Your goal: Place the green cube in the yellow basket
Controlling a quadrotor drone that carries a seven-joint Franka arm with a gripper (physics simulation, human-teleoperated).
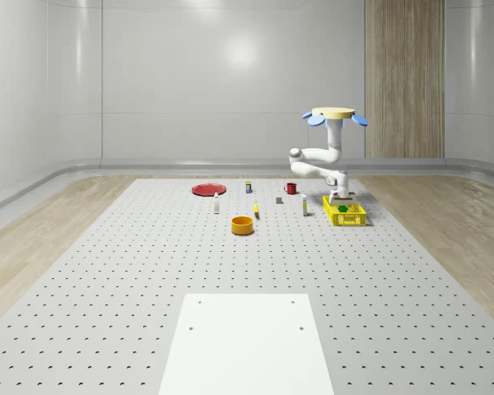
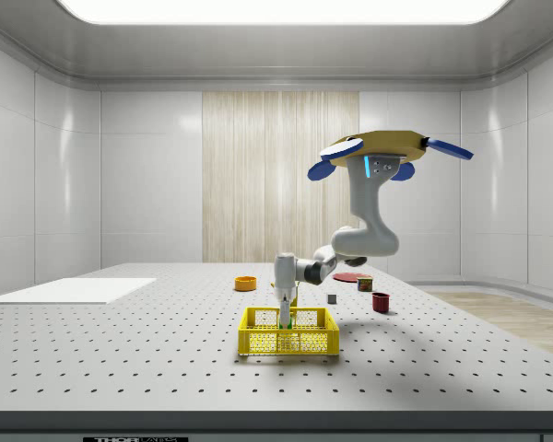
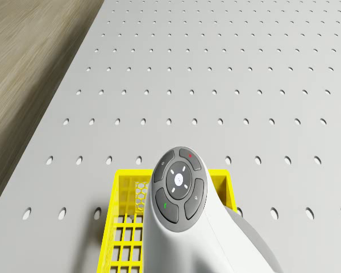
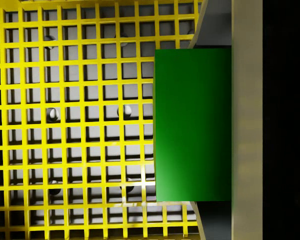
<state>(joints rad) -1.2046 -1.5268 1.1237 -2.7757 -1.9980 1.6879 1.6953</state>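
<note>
White perforated tabletop (image 1: 148,271) spreads across a pale-walled room. Above its far right part hovers the drone (image 2: 387,152), over the yellow basket (image 2: 288,332). Its white arm bends down at the elbow, and the wrist points straight down into the basket. The gripper (image 2: 284,319) is clamped on the green cube (image 4: 192,125), which sits low between the basket walls, over the mesh floor.

Drone (image 2: 380,147) hovers aloft; arm (image 2: 364,241) bends downward; pincer (image 2: 284,319) points straight down, fingers clamped.
</note>
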